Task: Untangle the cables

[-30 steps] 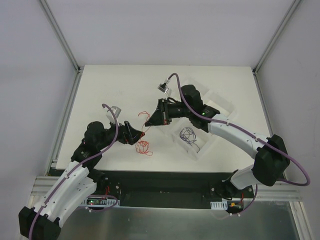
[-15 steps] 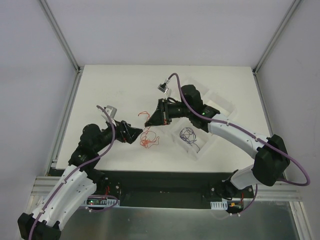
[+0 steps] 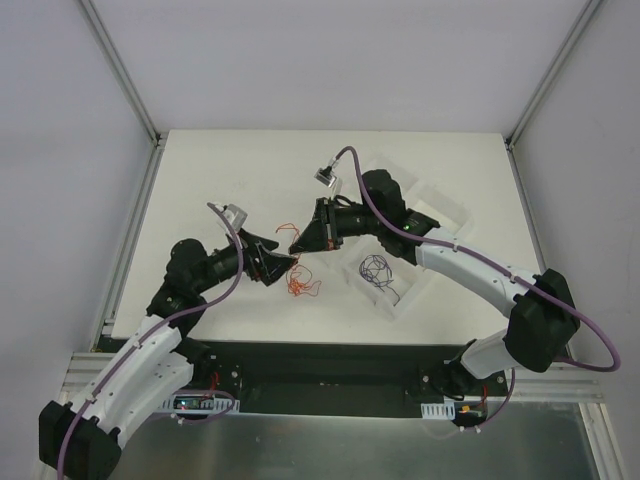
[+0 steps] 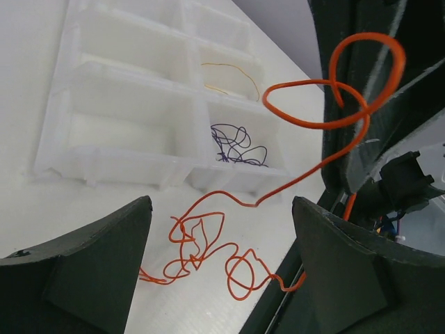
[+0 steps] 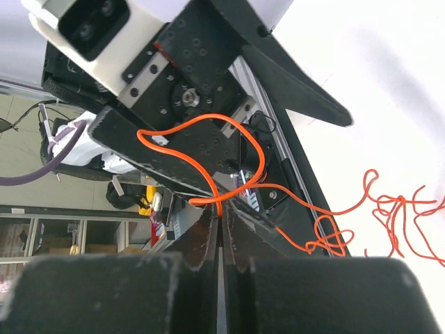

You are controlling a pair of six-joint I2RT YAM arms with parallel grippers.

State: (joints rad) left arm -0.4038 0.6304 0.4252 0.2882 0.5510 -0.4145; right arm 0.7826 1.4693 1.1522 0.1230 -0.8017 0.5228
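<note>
My right pincer (image 5: 221, 209) is closed, with the orange cable (image 5: 261, 156) nipped right at its tips and held above the table (image 3: 230, 170). From that pinch a big loose loop curls up, and one strand runs down to a small knotted clump lying on the table. My left pincer (image 4: 221, 209) is wide open and holds nothing. In its wrist view the clump sits low between its two fingers, and I cannot tell whether either finger touches it.

Past the clump is the tray (image 4: 62, 90), just beside the right arm. A dark cable (image 4: 236, 145) sits curled in one compartment and a thin tan cable (image 4: 236, 69) lies in the one behind it, both apart from the orange one.

What worries me:
- The grip is on a very thin wire at the extreme tips, so any sideways tug could pull it free.
- The raised loop hangs close to my left pincer's right-hand finger. If I move in carelessly it could hook there and drag the whole strand.
- Closing on the clump may catch several turns at once, and pulling would then tighten the knot rather than open it.
</note>
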